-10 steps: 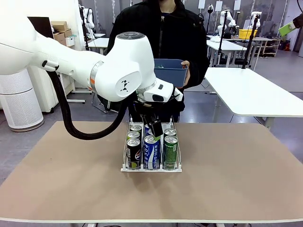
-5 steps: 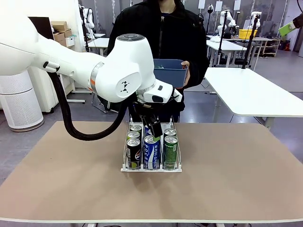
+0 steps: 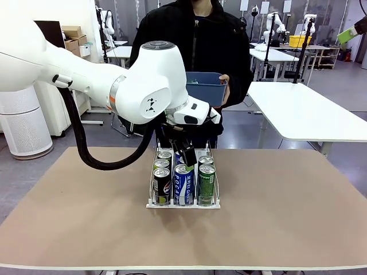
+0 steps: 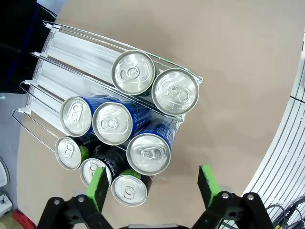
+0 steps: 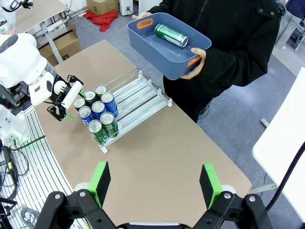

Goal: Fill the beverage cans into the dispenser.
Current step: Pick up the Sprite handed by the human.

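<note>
Green pads spread and empty, my left gripper (image 4: 151, 181) is barely drifting above the near beverage cans (image 4: 112, 123) filling the dispenser (image 4: 71, 55) mid-worktop, so the green can (image 5: 170, 35) in the person's blue bin (image 5: 147, 38) is probably coming next.

Item 1: white-based wire can rack with three lanes (image 4: 71, 55), standing level on the table, bare lane floor showing at its far end.

Item 2: eight slim, silver-topped cans, all upright and packed at the rack's front end. Three black-and-yellow-green cans (image 4: 128, 189) are in one outer lane, three blue cans (image 4: 112, 123) in the middle lane and two green cans (image 4: 175, 91) in the other outer lane.

Item 3: one more green can (image 5: 170, 35), on its side in a blue plastic bin (image 5: 152, 47).
</note>
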